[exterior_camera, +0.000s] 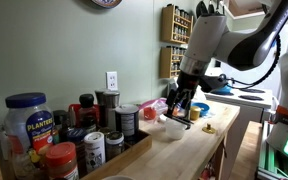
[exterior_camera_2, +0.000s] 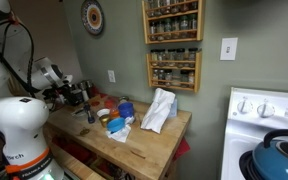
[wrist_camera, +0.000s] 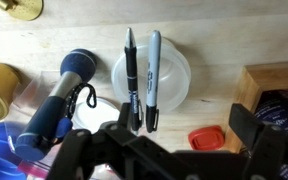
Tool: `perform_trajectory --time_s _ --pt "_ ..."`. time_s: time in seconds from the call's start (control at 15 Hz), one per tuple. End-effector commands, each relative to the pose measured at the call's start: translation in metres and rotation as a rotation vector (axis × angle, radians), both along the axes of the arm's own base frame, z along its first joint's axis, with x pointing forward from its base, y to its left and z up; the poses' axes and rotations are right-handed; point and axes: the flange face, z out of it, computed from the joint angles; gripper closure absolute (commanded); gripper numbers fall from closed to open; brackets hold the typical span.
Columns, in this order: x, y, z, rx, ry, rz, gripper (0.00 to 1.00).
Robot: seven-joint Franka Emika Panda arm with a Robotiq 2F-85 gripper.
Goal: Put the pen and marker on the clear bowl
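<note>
The clear bowl [wrist_camera: 152, 72] sits on the wooden surface [wrist_camera: 219, 35], directly beneath the wrist camera. Across it lie one pen [wrist_camera: 131, 72] and one marker [wrist_camera: 153, 70], side by side and nearly parallel. Both look too long to drop inside, so they bridge the rim, and their near ends overhang it toward the pincer [wrist_camera: 162, 135]. The pincer's fingers are spread wide to either side and pinch nothing, which I read as a release just over the bowl. With two writing tools on one bowl, the placing looks done. Just beside the bowl lies one blue-headed tool [wrist_camera: 72, 80] with a dark handle. A single red lid [wrist_camera: 209, 137] rests near the bowl's other side, next to a wooden box [wrist_camera: 269, 95]. In an exterior view the pincer [exterior_camera: 180, 108] hangs low over the surface.
</note>
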Motion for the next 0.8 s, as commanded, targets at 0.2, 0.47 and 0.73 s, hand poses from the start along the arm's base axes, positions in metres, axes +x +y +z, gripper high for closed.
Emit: perform_trajectory --time_s 0.2,0.47,0.73 --pt "-0.03 -0.003 0.043 -0.017 -0.027 -0.014 0.0" --pt "-0.024 0.006 0.055 0.027 -0.035 0.0 0.0" --pt "-0.03 0.002 0.061 0.031 -0.052 0.002 0.0"
